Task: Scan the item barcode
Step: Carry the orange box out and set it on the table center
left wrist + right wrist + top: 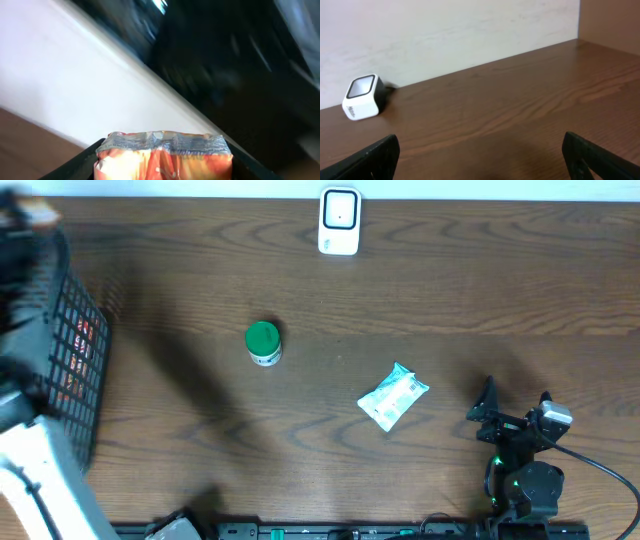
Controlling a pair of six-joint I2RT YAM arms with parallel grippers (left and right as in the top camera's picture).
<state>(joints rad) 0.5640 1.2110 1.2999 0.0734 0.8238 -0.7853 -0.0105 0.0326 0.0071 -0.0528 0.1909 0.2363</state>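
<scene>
Items in reach, counted for you.

- Scanner (339, 222): one. White rounded block with a dark window on its face, standing at the table's (450, 290) far edge, against the pale wall. It is ahead of your right hand (512, 408) and off to its left, with bare wood between them.
- White packet (392, 397): one. Crinkled pale film with green print, lying flat, near your right hand on its left side.
- Green-lidded tub (263, 343): one. Small, round and upright, further left of that hand than the white packet and further ahead.
- Wire basket (60, 360): one. Black mesh, far to the left; red wrappers show through it, too blurred to count.
- Orange packet (165, 157): one, the item for scanning. Glossy orange film with a silvery crimped top seam. It sits between the dark fingers (75, 165) of your left hand (165, 170), which is closed on its sides and part-way open around it. The surroundings behind it are smeared.
- Right hand: jaws spread as wide as they go, holding nothing, low over the brown wood-grain table.
</scene>
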